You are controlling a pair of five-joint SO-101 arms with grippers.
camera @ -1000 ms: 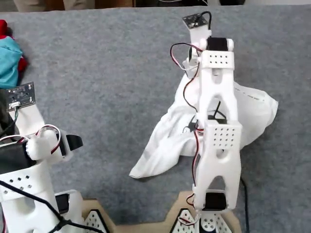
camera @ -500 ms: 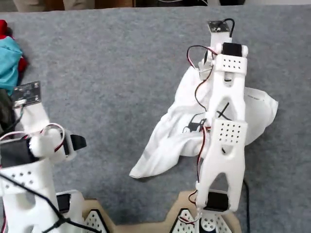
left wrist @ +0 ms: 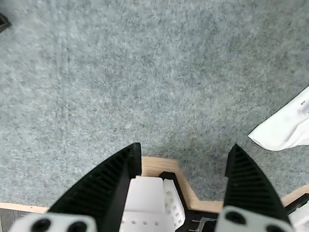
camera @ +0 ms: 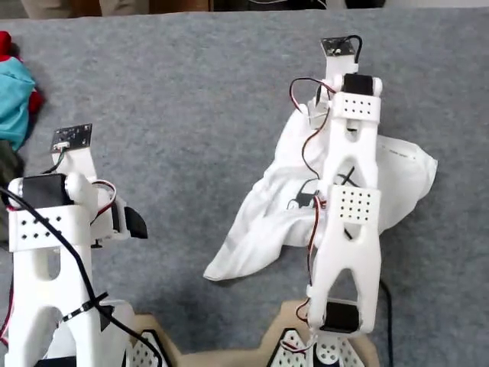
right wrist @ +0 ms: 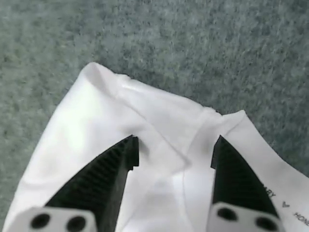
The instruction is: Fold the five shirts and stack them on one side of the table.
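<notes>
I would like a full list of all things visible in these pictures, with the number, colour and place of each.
table cover: one, grey, under everything
white shirt: one, white, crumpled, centre-right, under the right arm
teal garment: one, teal, bunched at the far left edge
red garment: one, red, touching the teal garment
wooden base: two parts, light brown, near edge
left arm: one, white, near left
right arm: one, white, over the shirt
left claw: one, black, open, above bare cover
right claw: one, black, open, above the shirt
</notes>
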